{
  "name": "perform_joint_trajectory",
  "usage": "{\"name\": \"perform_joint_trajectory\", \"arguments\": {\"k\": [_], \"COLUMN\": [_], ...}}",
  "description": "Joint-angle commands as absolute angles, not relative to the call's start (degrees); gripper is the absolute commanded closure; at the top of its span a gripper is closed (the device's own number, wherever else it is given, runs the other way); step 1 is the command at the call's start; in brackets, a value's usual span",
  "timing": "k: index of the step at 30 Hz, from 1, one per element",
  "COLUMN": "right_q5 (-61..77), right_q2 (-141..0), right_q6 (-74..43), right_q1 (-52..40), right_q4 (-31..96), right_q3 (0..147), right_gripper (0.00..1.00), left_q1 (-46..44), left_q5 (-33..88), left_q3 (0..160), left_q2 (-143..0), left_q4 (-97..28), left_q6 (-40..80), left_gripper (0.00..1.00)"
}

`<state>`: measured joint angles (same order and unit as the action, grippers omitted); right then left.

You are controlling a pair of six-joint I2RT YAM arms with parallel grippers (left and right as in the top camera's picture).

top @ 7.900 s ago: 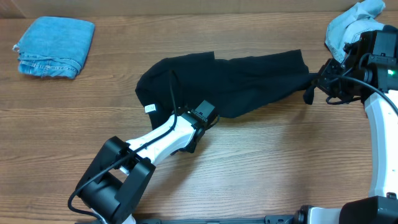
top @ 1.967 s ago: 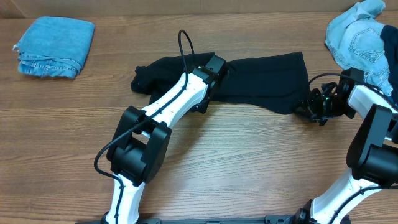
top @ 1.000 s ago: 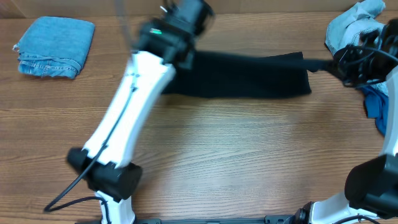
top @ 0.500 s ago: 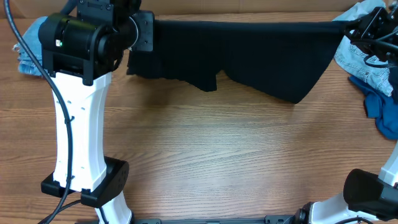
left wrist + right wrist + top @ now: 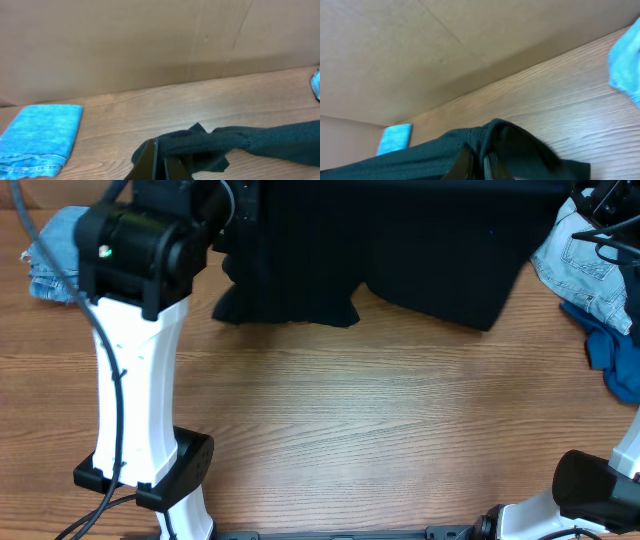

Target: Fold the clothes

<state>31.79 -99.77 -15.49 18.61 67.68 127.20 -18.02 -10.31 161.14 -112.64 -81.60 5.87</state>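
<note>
Black T-shirt (image 5: 400,250) hangs stretched above wooden table (image 5: 380,440), left arm (image 5: 130,380) upright at left.
Left wrist: left gripper (image 5: 160,162) pinching shirt fabric, cardboard wall (image 5: 150,45) behind.
Right wrist: right gripper (image 5: 477,162) pinching shirt edge, fingers pressed together, table below.

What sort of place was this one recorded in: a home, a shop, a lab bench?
Probably a robot test bench rather than a home: a wood-grain table backed by plain cardboard panels, a white robot arm standing on it, and staged clothes, a black T-shirt and folded denim.
</note>
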Motion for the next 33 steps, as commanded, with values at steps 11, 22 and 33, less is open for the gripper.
{"name": "perform_joint_trajectory", "arguments": {"k": [11, 22, 33], "right_q5": [29.21, 29.06, 35.18], "right_q2": [-96.51, -105.32, -112.03], "right_q6": [-12.25, -13.72, -19.97], "right_q1": [19.99, 15.51, 13.80], "right_q4": [82.89, 76.75, 58.35], "right_q3": [147.09, 147.33, 148.27], "right_gripper": [0.96, 0.96, 0.96], "left_q1": [-15.77, -14.83, -12.80], "left_q5": [-18.55, -19.86, -21.76], "left_q3": [166.71, 162.76, 164.72], "left_q2": [-93.54, -108.27, -112.14], "left_q4": [-86.76, -79.96, -64.62], "left_q6": [5.41, 5.19, 0.43], "left_gripper": [0.96, 0.96, 0.96]}}
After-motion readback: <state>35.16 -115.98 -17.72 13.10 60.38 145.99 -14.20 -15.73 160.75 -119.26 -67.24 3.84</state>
